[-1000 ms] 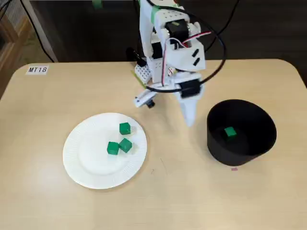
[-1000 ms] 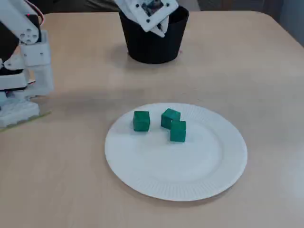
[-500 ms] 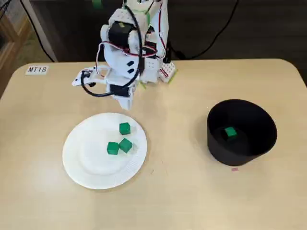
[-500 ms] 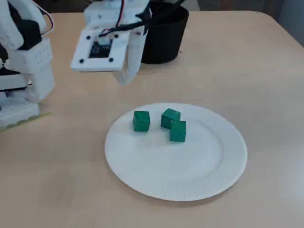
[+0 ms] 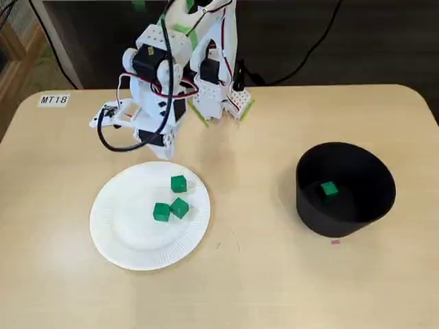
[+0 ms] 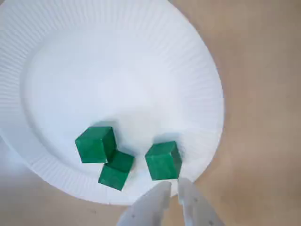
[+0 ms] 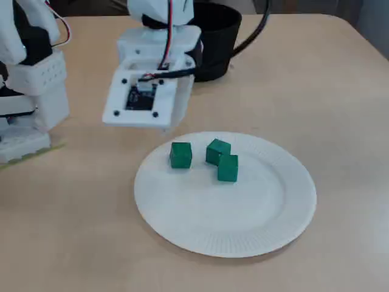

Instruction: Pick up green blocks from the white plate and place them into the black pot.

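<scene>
Swung from pot side across to plate since a second ago; arm now folded forward, wrist pointing down. Tool (image 6: 174, 187) tips pressed together, holding nothing, over white plate (image 5: 110, 233) rim, just beside nearest green block (image 6: 162, 161). Touching block pair (image 6: 95, 144) further left in wrist view. Black pot (image 5: 343, 221) well apart at right in a fixed view, fourth green block (image 5: 329, 189) inside. Wide stretch of worktop (image 5: 247, 274) between plate and pot.
</scene>
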Available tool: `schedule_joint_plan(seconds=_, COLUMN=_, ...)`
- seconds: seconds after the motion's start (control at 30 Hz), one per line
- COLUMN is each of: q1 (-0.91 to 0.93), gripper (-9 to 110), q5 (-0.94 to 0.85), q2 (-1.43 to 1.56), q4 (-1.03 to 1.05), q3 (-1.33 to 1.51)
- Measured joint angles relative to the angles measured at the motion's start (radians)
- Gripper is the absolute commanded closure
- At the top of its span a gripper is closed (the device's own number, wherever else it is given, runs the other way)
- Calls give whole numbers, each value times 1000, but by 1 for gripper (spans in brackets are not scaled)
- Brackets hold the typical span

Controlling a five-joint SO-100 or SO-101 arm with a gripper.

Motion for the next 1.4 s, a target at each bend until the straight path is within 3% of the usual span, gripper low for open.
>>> schedule_joint_plan(seconds=0.37, q1=-2, gripper=77, q5=20, q2=-103, q4=-92, q3=-46)
schedule_joint_plan(seconds=0.8, q1=-58, gripper=80, q5=132, q2=-184, q4=-230, q3=-46)
schedule_joint_plan(seconds=1.4, q1=-74, gripper=88, q5=141, q2=-307, q4=-330, q3=-66)
